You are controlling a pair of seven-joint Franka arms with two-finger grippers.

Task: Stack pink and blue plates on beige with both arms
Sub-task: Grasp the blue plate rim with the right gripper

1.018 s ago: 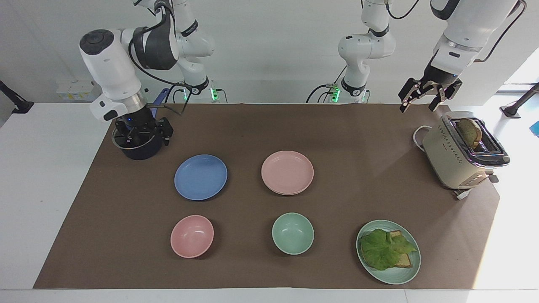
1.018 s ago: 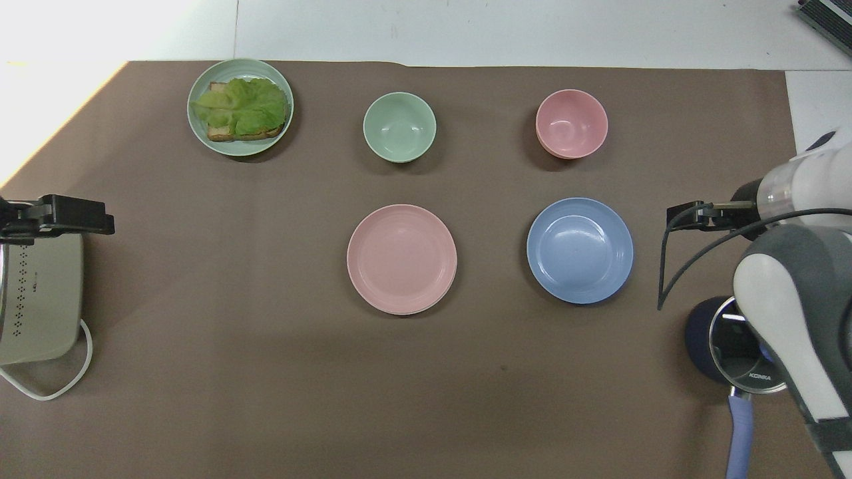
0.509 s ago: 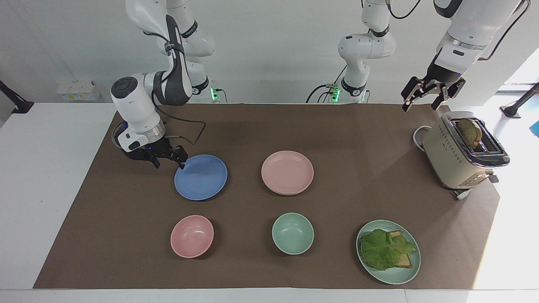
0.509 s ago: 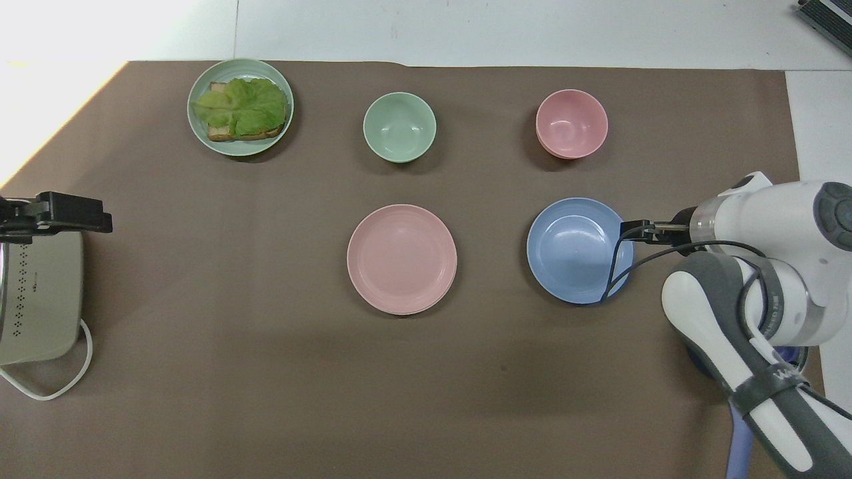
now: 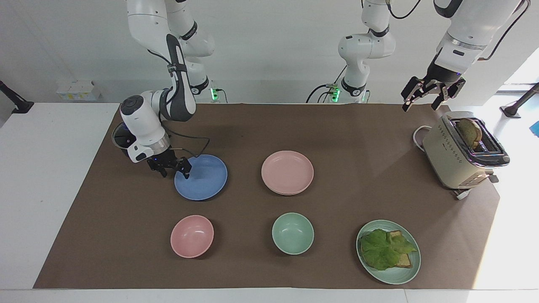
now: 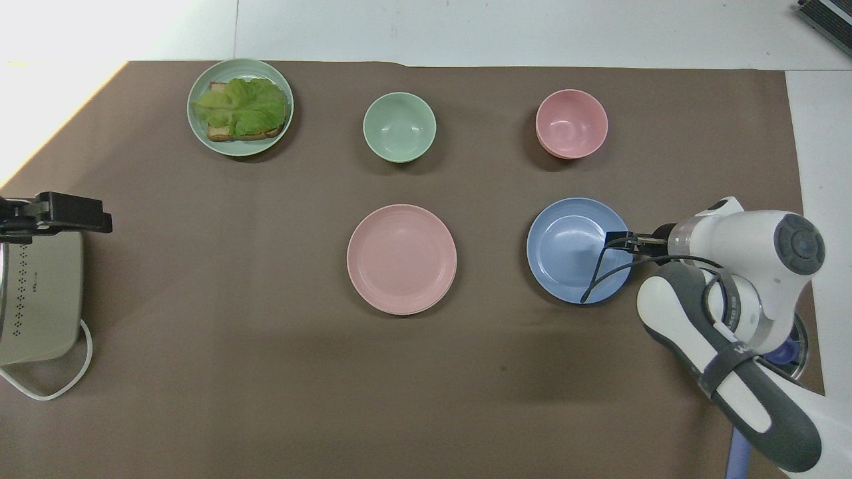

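Blue plate [image 5: 202, 176] met by right gripper [image 5: 174, 169].
Its fingers straddled the rim, wide apart; left gripper [image 5: 425, 96], spread, hung over the toaster [image 5: 457, 158].

toaster [image 5: 461, 151], green bowl [image 5: 292, 233], pink bowl [image 5: 192, 236], perhaps a pot [image 5: 122, 141]

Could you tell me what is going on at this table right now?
The right gripper is down at the rim of the blue plate, fingers open around its edge, not yet lifting it. The pink plate already lies on the beige plate. The left gripper waits open in the air above the toaster.
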